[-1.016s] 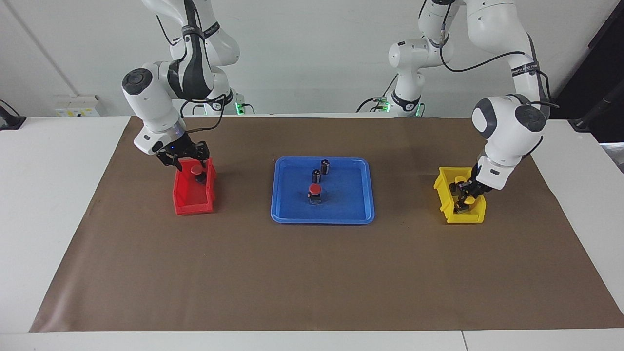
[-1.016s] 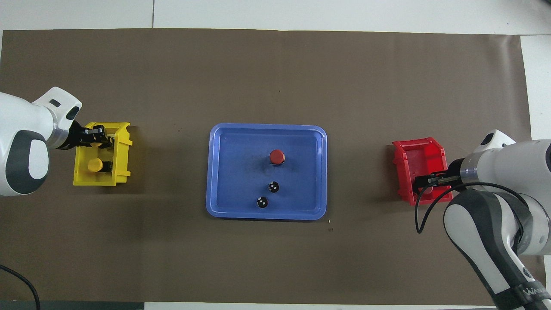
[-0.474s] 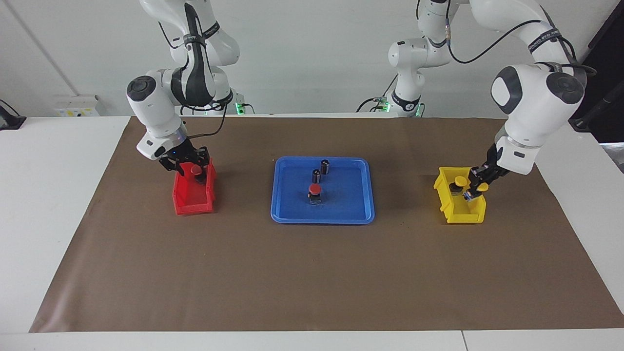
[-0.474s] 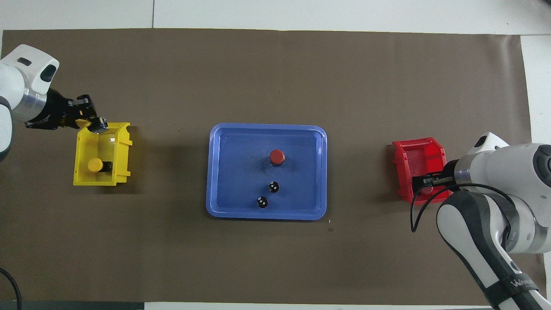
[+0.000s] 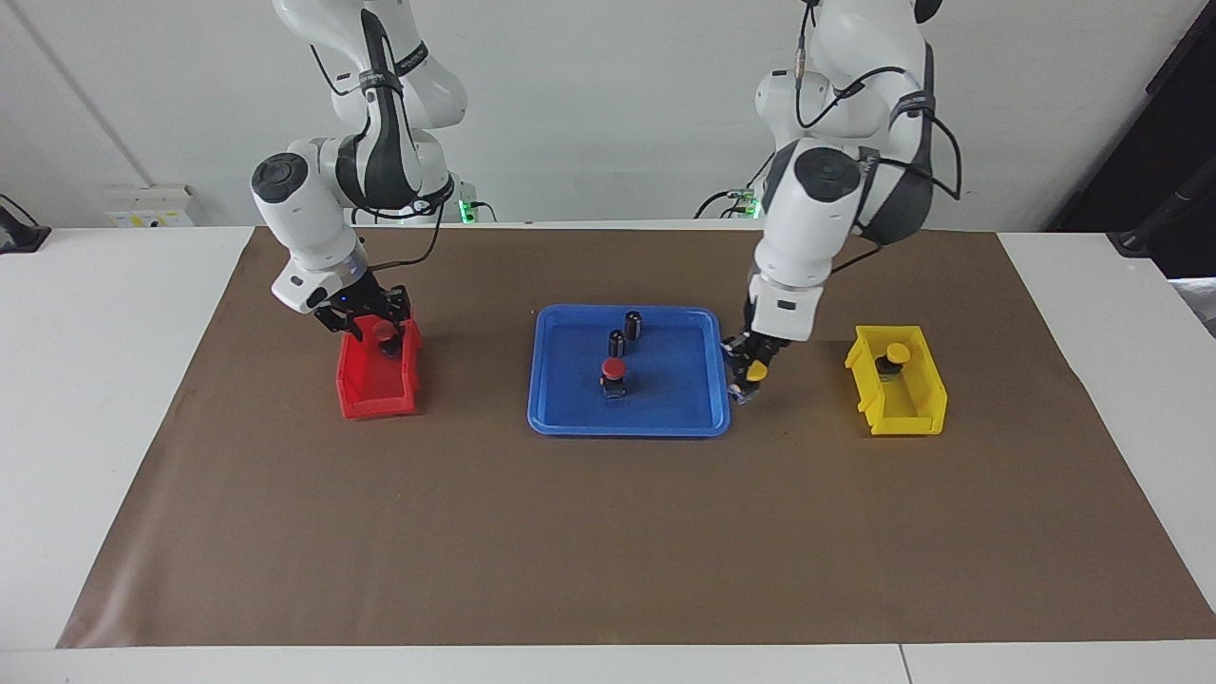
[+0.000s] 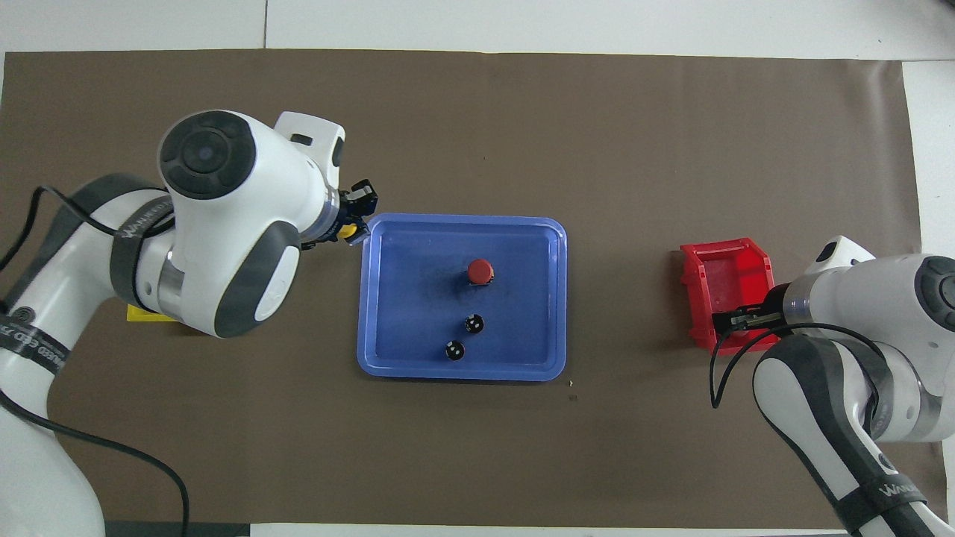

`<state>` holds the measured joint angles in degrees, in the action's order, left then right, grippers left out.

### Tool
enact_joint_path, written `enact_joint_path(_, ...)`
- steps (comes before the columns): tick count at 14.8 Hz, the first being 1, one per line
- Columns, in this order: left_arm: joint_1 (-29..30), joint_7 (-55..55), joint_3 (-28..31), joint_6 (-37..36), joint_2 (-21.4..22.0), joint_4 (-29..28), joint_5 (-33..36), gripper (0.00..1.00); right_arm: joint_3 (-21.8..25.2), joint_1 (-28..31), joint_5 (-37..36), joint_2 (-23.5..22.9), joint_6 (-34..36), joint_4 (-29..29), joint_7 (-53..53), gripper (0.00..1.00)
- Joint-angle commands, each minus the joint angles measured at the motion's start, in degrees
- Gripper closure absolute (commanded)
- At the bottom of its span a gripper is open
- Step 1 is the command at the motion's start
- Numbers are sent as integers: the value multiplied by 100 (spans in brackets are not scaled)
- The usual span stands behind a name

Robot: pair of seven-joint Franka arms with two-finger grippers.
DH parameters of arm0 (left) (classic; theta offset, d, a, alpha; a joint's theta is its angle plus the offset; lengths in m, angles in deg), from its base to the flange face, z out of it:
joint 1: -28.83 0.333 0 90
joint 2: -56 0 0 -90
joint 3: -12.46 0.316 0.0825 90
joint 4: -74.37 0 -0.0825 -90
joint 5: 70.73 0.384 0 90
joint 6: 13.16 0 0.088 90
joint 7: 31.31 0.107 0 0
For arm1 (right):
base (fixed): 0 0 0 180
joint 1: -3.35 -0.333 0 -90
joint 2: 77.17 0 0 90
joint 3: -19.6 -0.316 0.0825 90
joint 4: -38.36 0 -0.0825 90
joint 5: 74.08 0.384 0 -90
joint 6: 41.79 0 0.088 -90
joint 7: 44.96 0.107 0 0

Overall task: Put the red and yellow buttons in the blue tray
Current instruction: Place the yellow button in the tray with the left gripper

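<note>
In the facing view you see the second yellow button inside the yellow bin; from overhead the left arm hides nearly all of this bin. The left gripper grips a yellow button over the blue tray's rim. The right gripper is open at a red button in the red bin. Another red button, round cap on dark base, stands in the tray beside two dark cylinders.
</note>
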<state>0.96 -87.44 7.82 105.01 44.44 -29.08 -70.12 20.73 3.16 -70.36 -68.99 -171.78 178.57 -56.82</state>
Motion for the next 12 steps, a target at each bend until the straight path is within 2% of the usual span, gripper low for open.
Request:
enact_joint_path(1, -428, -284, 104, 127, -100, -183, -70, 98, -60, 221, 102, -18, -167, 138, -326, 32)
enact_joint_path(4, -728, -520, 104, 373, -135, -333, -70, 97, -60, 212, 102, -18, -228, 156, -326, 36)
enact_joint_path(9, -887, -715, 121, 646, -522, -272, -70, 96, -69, 169, 102, -35, -237, 139, -247, 69)
enact_joint_path(10, -878, -724, 121, 707, -539, -263, -70, 86, -69, 168, 102, -53, -211, 86, -230, 74)
enact_joint_path(12, -869, -820, 121, 751, -540, -245, -70, 68, -60, 177, 102, -175, 165, -333, -238, 74)
